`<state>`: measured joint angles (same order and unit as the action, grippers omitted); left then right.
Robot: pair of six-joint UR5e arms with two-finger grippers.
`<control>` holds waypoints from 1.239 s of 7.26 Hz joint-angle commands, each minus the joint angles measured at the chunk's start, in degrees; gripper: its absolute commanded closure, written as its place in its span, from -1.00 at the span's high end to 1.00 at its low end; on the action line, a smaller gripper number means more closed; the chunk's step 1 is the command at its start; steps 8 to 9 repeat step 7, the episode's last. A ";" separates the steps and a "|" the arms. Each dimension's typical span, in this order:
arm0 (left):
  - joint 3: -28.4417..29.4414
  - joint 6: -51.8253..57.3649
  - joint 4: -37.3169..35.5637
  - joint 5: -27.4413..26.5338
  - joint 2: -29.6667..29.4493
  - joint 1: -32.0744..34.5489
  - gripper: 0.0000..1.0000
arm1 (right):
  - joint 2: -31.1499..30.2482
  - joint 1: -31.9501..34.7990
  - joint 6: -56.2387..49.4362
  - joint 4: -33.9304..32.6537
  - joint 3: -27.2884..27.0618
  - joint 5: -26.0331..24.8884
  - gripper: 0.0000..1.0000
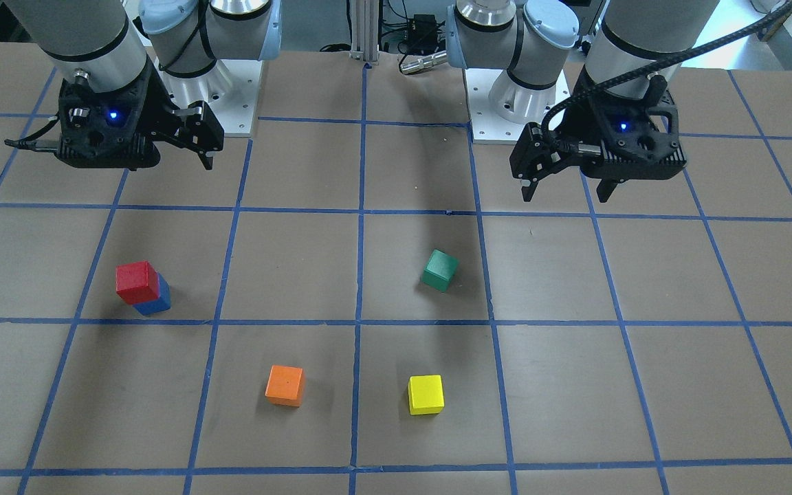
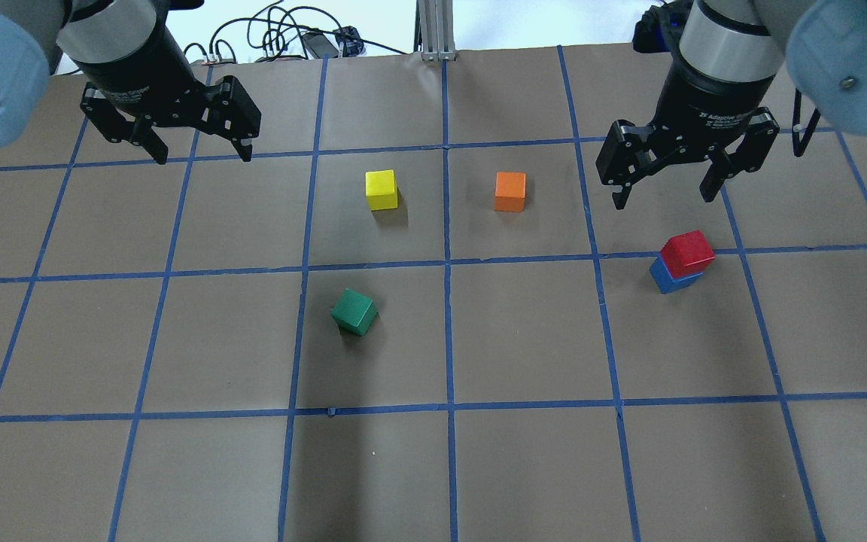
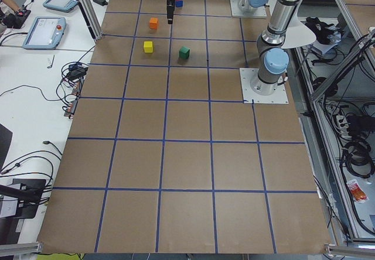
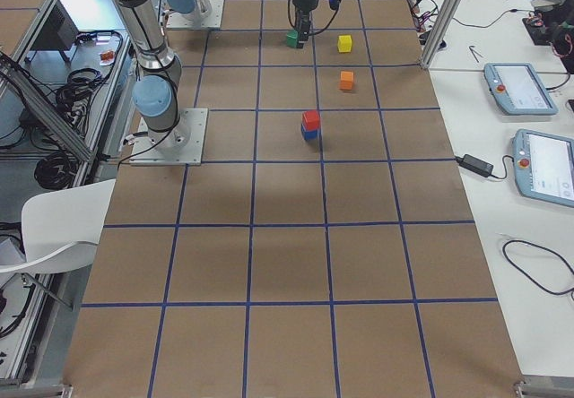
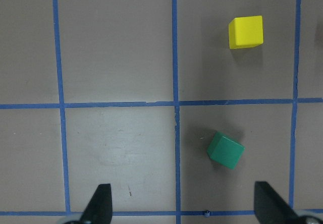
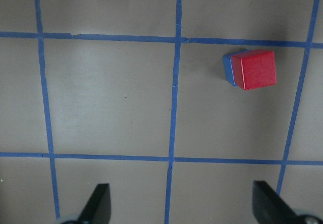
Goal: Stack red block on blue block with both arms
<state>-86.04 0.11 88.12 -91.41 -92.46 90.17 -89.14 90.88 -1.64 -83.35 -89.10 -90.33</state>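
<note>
The red block [image 2: 686, 252] sits on top of the blue block [image 2: 667, 280], slightly offset, on the table's right side. The stack also shows in the front view, red block [image 1: 137, 280] on blue block [image 1: 155, 302], and in the right wrist view, red block [image 6: 257, 69] over blue block [image 6: 229, 67]. My right gripper [image 2: 662, 199] is open and empty, raised above the table just beyond the stack. My left gripper [image 2: 204, 156] is open and empty, raised over the far left of the table. It is on the right in the front view [image 1: 566, 196].
A green cube [image 2: 354, 312] lies turned near the table's middle. A yellow cube [image 2: 381, 189] and an orange cube [image 2: 509, 191] stand farther out. The brown table [image 2: 524, 467] carries a blue tape grid. Tablets and cables lie on the side benches.
</note>
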 commanded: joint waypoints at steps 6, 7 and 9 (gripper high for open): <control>0.00 0.07 -0.05 0.09 0.00 0.00 1.00 | 0.01 -0.35 -0.12 -0.41 0.24 0.15 1.00; 0.00 -0.02 -0.05 0.09 0.00 0.00 1.00 | 0.01 -0.35 -0.12 -0.41 0.32 0.24 1.00; 0.00 -0.02 -0.05 0.09 0.00 0.00 1.00 | 0.01 -0.35 -0.12 -0.41 0.32 0.24 1.00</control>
